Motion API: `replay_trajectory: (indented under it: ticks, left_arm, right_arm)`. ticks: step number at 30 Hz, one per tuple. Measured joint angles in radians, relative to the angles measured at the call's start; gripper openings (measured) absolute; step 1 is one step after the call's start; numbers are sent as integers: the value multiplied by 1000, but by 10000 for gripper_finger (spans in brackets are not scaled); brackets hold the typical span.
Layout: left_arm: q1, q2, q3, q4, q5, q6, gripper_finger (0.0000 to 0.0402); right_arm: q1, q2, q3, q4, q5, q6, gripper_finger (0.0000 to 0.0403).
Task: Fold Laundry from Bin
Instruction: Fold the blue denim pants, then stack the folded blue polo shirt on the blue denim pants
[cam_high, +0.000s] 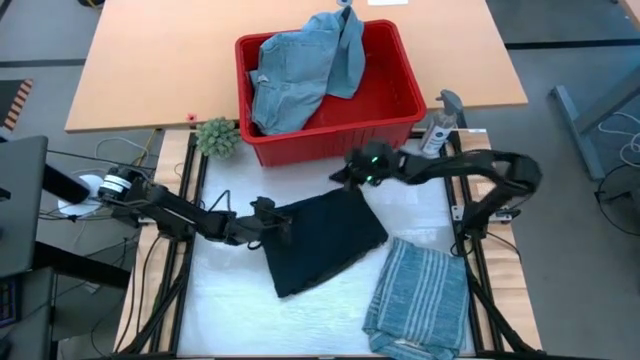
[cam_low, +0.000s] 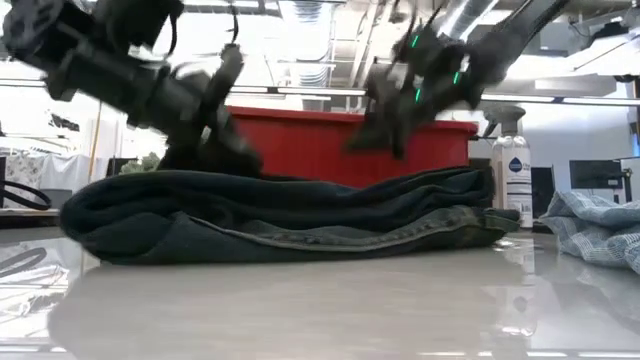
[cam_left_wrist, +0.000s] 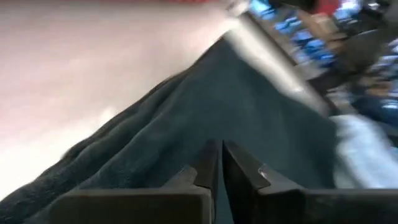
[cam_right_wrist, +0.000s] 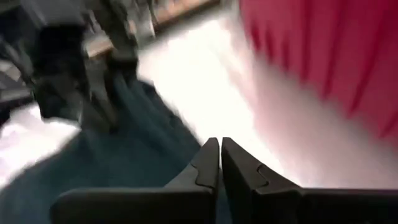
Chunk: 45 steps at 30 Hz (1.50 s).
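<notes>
Low view puts the white tabletop (cam_low: 320, 310) right in front of you, and on it the folded dark navy trousers (cam_low: 290, 215) lying flat in a thick layered stack. To their right, at the picture's edge, you can see part of the blue-grey striped shirt (cam_low: 600, 230); from above it lies folded into a rough rectangle at the near right of the tabletop, just beside the trousers.

Your left pincer (cam_high: 268, 222) is at the trousers' left edge. Its wrist camera shows the two fingers pressed together with only a slit between them, over the dark cloth; you cannot tell from these pictures whether a fold is pinched in them. Your right pincer (cam_high: 345, 177) is at the trousers' far right corner, close to the bin's front wall. Its fingers also stand nearly together in the wrist view, with nothing seen between them.

Farther back is the red bin (cam_high: 400, 110), holding light blue denim pieces (cam_high: 300, 70) that drape over its far rim. A small green plant (cam_high: 217, 136) stands by its left corner, a spray bottle (cam_high: 440, 128) by its right.
</notes>
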Motion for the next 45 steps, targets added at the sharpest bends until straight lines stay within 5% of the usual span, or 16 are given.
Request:
replay_trajectory:
  ticks: [5,11,14,20,24,28,37,45]
  left_arm:
    - [0,-112,65,-10,49,183,56]
    - [-17,-224,161,-51,216,338,133]
    - [-40,-247,225,-154,237,354,166]
    - [-88,-244,316,-322,234,360,203]
    - [-100,-241,316,-335,224,345,208]
    - [-99,-241,315,-357,219,337,208]
    - [-100,-242,316,-413,220,329,208]
    - [-100,-242,315,-441,233,311,208]
  right_arm:
    - [6,-247,46,-301,-9,-95,57]
    - [99,-499,164,-1076,17,-213,60]
    - [179,-566,162,-1291,85,-141,73]
    - [363,-598,119,-1557,99,95,183]
    - [433,-567,76,-1547,107,201,277]
    - [489,-497,24,-1507,105,196,327]
    - [504,-339,-120,-1316,110,150,338]
    - [450,-351,-186,-1156,56,140,338]
